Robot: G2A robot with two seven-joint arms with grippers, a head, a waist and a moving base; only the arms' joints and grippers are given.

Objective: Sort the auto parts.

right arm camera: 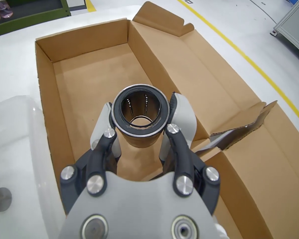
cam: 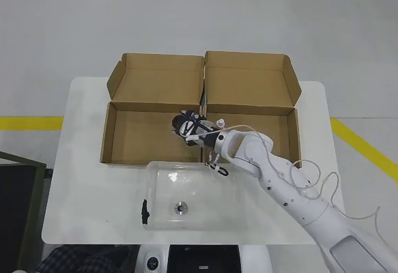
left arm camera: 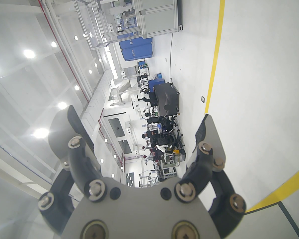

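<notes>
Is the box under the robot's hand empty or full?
Empty, as far as shows: the cardboard box has bare floor all around the held metal cylinder.

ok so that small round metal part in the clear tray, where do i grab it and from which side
Probably across the outer rim of the round metal part, coming straight down from above. It seems to lie flat near the middle of the clear tray, round face up, and the tray's walls would block a sideways approach.
</notes>
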